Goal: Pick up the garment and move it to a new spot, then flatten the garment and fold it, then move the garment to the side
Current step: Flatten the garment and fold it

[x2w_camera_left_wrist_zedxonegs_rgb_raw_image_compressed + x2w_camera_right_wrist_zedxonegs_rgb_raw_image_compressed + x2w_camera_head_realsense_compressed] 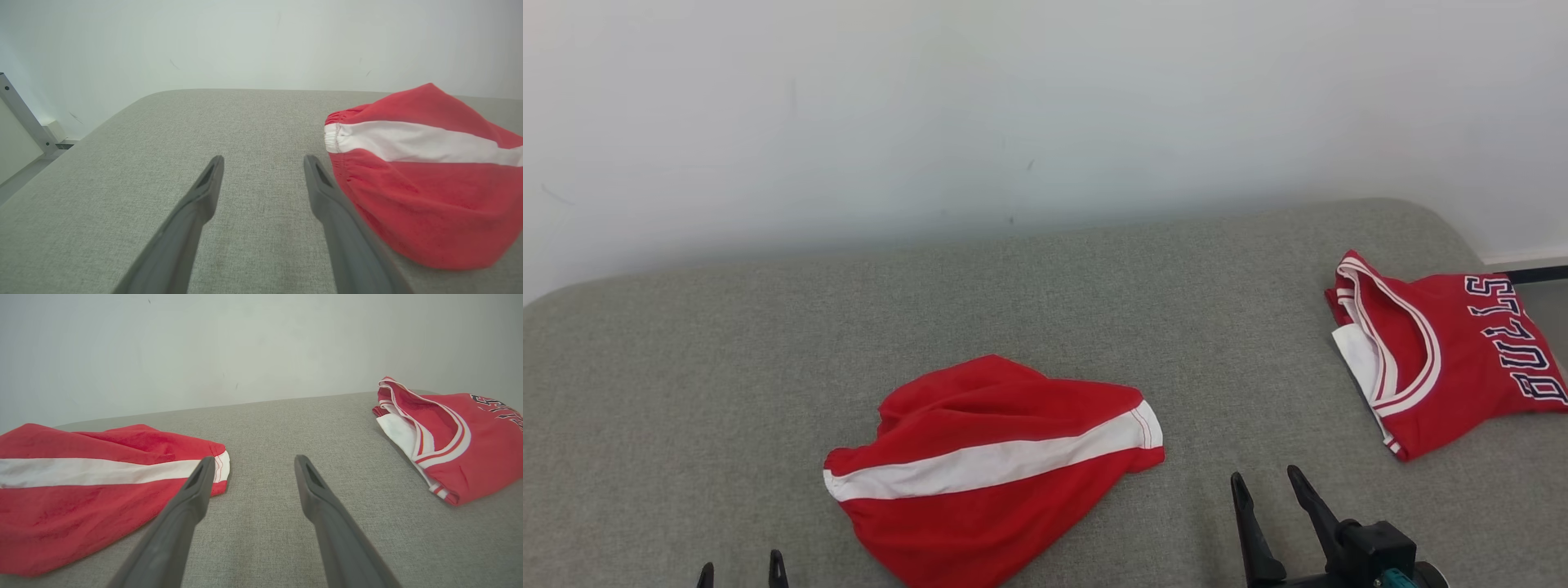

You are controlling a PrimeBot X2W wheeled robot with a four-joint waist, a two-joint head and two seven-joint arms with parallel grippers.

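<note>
A red garment (988,474) with a broad white stripe (980,464) lies crumpled on the grey fabric surface (768,367), near the middle and towards the near edge. The stripe runs from a gathered edge at the garment's left end to a stitched hem at its right end. The cloth is bunched and humped, not spread flat.

Far off to the right, well apart from it, a red jersey (1454,359) with white trim and dark "BULLS" lettering lies folded on the same surface, close to the right edge. A plain pale wall (1013,106) stands behind the far edge.

The left gripper (741,569) shows at the near edge, left of the garment's near-left corner, with only its two fingertips in the head view. In the left wrist view the left gripper (264,160) has its fingers spread apart with nothing between them. Its right finger runs just beside the gathered edge of the garment (416,196); whether it touches the cloth cannot be told.

The right gripper (1267,479) is near the right end of the garment, with bare surface between them, and well short of the jersey. In the right wrist view the right gripper (254,458) also has its fingers spread wide and empty, over bare surface between the garment's hem and the jersey (470,445).
</note>
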